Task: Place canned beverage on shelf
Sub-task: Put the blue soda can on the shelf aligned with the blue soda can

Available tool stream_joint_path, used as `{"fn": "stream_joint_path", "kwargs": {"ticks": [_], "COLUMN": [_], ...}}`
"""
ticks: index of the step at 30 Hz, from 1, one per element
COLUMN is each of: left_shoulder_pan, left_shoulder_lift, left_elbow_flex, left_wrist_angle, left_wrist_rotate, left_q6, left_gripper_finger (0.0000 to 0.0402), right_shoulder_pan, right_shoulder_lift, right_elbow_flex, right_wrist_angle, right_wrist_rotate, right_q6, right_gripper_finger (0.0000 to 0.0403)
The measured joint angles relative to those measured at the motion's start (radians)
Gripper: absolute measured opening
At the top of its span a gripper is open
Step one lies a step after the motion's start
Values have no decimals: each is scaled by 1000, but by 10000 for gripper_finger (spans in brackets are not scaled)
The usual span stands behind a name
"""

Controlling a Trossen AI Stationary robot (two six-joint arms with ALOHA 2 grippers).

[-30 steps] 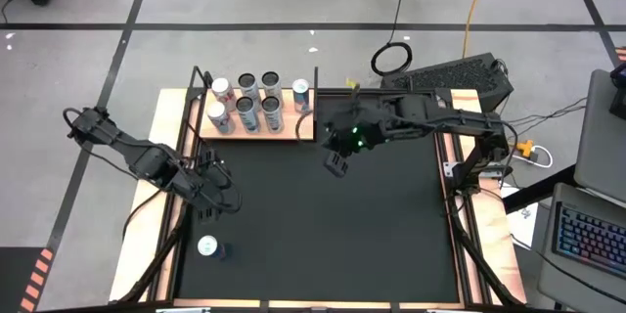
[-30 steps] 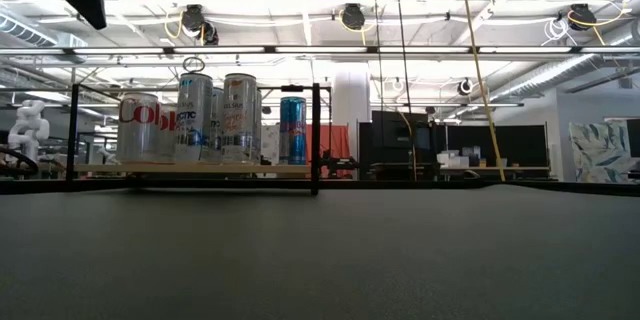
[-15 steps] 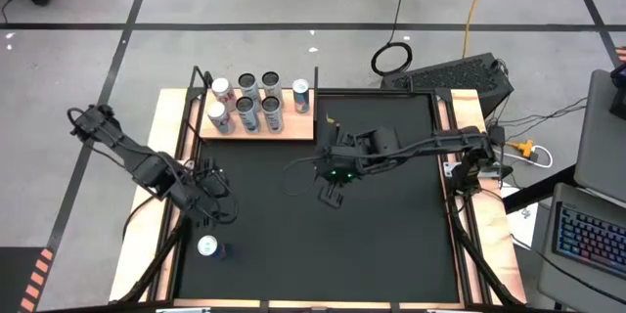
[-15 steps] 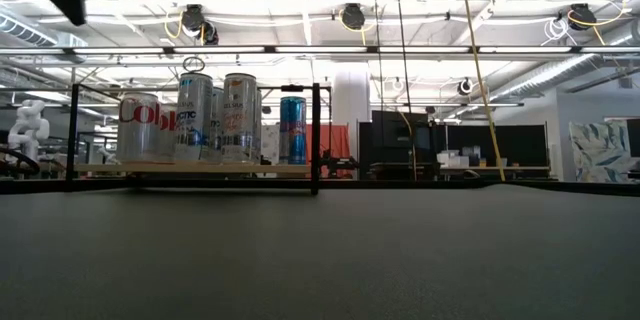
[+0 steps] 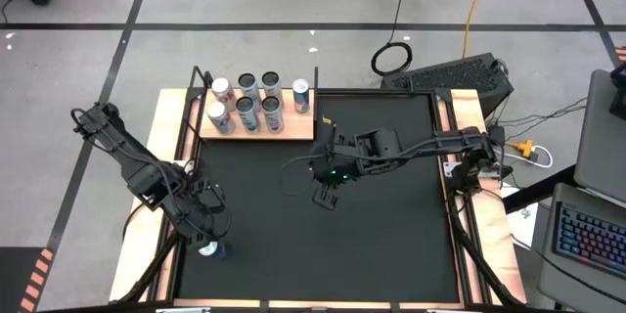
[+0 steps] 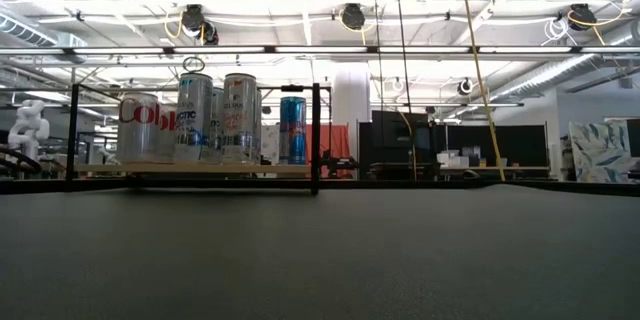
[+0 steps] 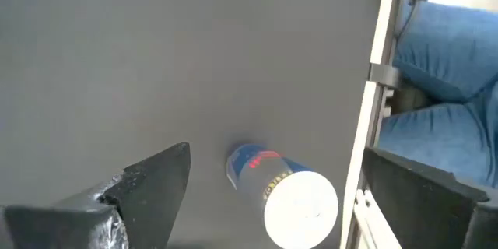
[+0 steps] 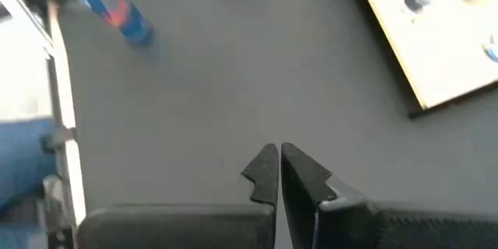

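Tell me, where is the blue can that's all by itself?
In the high view the blue can stands on the black mat's near-left corner, right under the open left gripper, far from the shelf.

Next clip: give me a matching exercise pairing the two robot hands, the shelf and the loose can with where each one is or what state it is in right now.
Things:
1. left hand
2. right hand
3. shelf
4. blue can

States:
A. holds seven upright cans, at the mat's far left corner
B. shut and empty, over the middle of the mat
C. stands alone on the mat near its front left corner
D. open, above the lone can, not gripping it

Pairs: 1-D, 2-B, 3-A, 4-C
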Motion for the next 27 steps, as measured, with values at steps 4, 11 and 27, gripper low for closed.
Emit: {"fn": "stream_joint_path", "kwargs": {"ticks": [4,11,27], "left_shoulder_pan": [0,0,-25], "left_shoulder_lift": [0,7,131], "left_elbow_flex": [0,0,0], "left_wrist_angle": [0,-2,-15], "left_wrist_rotate": [0,77,116], "left_q6": [-18,-66,-95], "left_gripper_finger": [382,382,382], "right_shoulder_pan": [-2,-2,-9], "right_shoulder_lift": [0,0,0], "right_elbow_flex": [0,0,0], "right_wrist_angle": [66,98,164], "right_wrist_rotate": [-1,-1,-1], "right_q6": [1,5,76], "right_gripper_finger": [0,0,0]}}
